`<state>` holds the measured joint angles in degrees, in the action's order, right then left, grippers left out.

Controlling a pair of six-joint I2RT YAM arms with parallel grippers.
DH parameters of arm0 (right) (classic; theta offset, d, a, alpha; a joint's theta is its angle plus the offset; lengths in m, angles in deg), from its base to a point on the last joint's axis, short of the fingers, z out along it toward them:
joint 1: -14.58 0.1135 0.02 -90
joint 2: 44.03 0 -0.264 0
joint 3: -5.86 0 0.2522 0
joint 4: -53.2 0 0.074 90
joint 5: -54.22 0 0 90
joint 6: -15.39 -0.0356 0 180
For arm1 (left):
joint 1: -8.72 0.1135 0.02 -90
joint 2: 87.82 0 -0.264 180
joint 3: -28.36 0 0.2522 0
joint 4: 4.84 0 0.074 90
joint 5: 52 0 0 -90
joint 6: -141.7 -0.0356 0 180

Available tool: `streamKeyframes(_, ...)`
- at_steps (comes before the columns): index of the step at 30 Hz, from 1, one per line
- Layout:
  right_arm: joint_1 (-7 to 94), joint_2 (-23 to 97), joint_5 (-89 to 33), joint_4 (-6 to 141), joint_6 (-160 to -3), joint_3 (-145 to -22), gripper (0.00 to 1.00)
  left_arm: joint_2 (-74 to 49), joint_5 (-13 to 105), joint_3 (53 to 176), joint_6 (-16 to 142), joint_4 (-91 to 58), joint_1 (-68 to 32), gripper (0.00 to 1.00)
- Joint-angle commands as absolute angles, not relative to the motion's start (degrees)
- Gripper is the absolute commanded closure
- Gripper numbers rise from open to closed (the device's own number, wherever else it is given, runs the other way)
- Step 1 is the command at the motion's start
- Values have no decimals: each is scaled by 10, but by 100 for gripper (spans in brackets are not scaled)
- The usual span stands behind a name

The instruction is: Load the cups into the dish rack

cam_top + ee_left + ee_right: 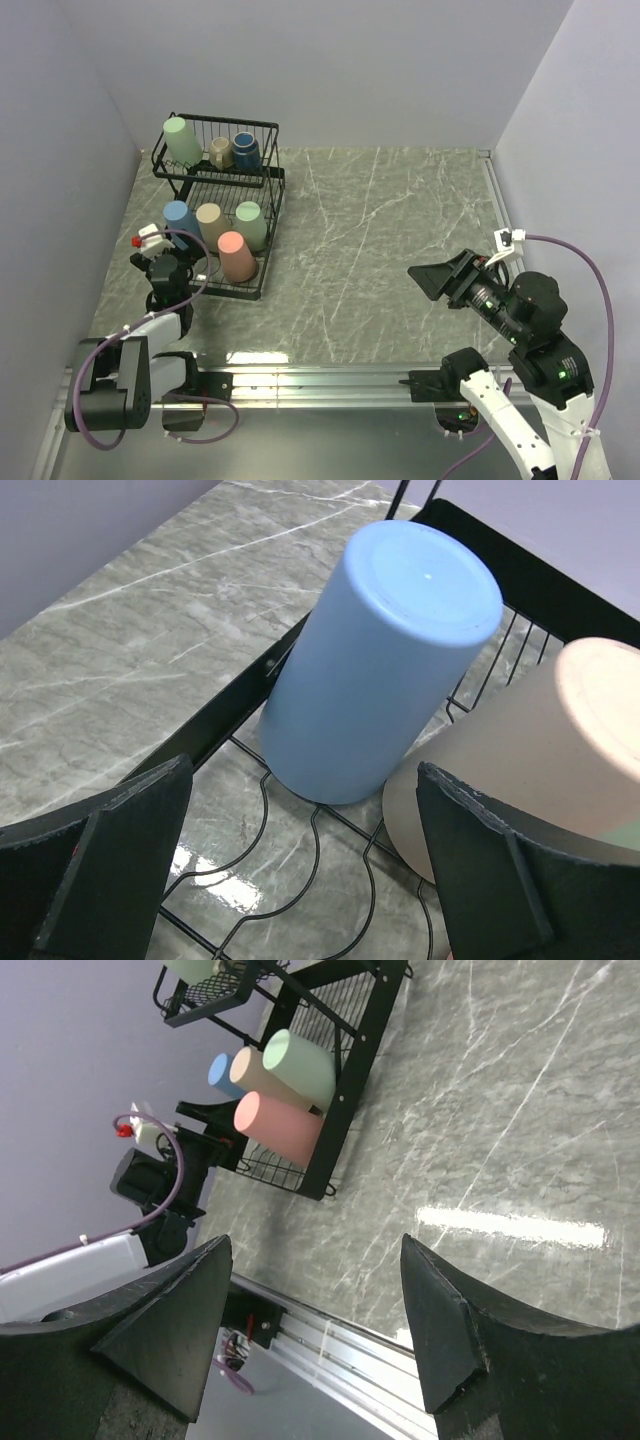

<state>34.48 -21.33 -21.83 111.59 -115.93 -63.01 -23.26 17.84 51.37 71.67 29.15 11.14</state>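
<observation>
My left end effector (305, 875) hangs with its fingers spread wide and nothing between them, just at the left side of the dish rack (272, 232), which stands in the far-left corner of the counter (400, 230). The light blue cup (375, 660) is directly ahead of those open fingers, base up and leaning in the rack's lower tier, its side touching the beige cup (520, 770) next to it; neither finger touches it. A pale green cup (250, 225) and the salmon cup (237, 256) stand in the same tier, the salmon one nearest the counter's near edge. In the upper basket, toward the far edge, are a second pale green cup (183, 140), the small beige mug (221, 152) and the small dark-blue cup (246, 151). My right end effector (430, 278) is raised over the right half of the counter, its fingers also apart and empty, pointing toward the rack and well apart from every cup.
</observation>
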Motion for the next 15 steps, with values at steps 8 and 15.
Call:
streamKeyframes(8, 347, -208, -220, 1086, -1169, -613, 25, -252, 171, 521, 706, 312, 100, 1)
streamKeyframes(15, 347, -202, -218, 1103, -1152, -615, 25, -273, 159, 508, 722, 316, 99, 1)
